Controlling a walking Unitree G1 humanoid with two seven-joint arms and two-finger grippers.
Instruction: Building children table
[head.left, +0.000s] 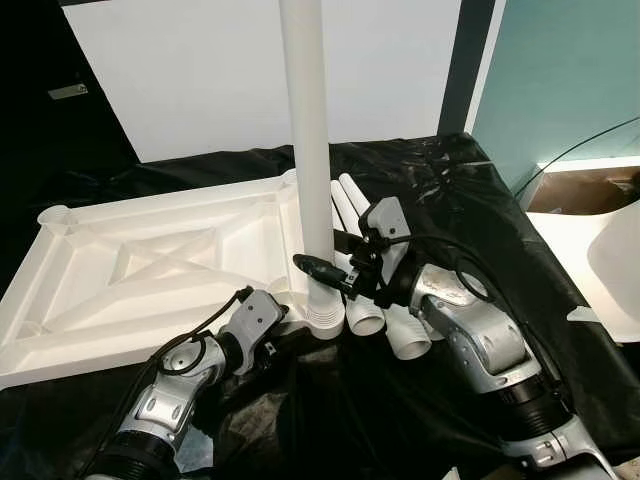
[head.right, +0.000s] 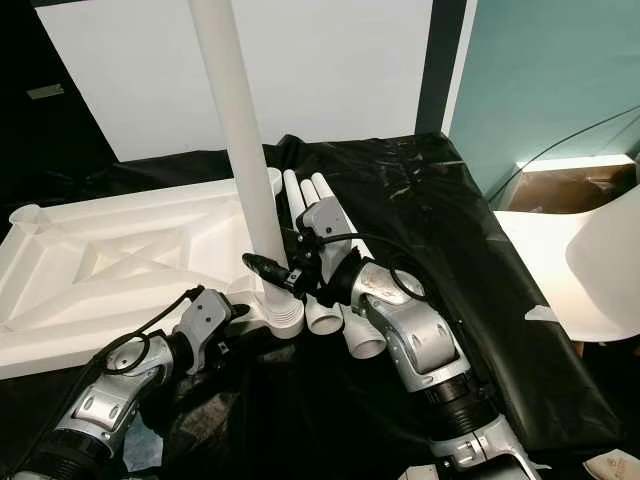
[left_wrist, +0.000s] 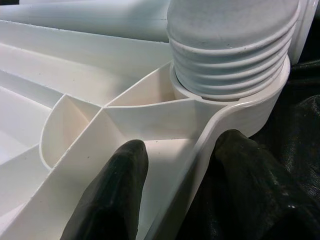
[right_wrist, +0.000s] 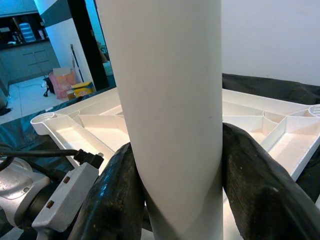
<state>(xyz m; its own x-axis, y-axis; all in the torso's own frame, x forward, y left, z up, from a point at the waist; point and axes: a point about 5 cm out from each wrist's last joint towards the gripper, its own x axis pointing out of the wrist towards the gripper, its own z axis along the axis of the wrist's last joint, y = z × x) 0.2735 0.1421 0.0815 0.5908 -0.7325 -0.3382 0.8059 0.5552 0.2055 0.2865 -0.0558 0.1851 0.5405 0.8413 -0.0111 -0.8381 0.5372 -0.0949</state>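
The right tool (head.left: 325, 268) holds 1 upright leg (head.left: 308, 130) in the corner socket of the upturned tabletop (head.left: 150, 270); the left tool (left_wrist: 175, 200) straddles the rim with open fingers.

The right arm reaches forward and inward from the lower right, wrist bent toward the robot's left. The right tool (head.left: 322, 268) has its two black fingers (right_wrist: 260, 185) clamped on either side of the upright white table leg (head.left: 306, 130), low down. The left arm comes up from the lower left; the left tool (left_wrist: 175, 195) is open around the tabletop's rim (left_wrist: 200, 150), one finger inside, one outside.
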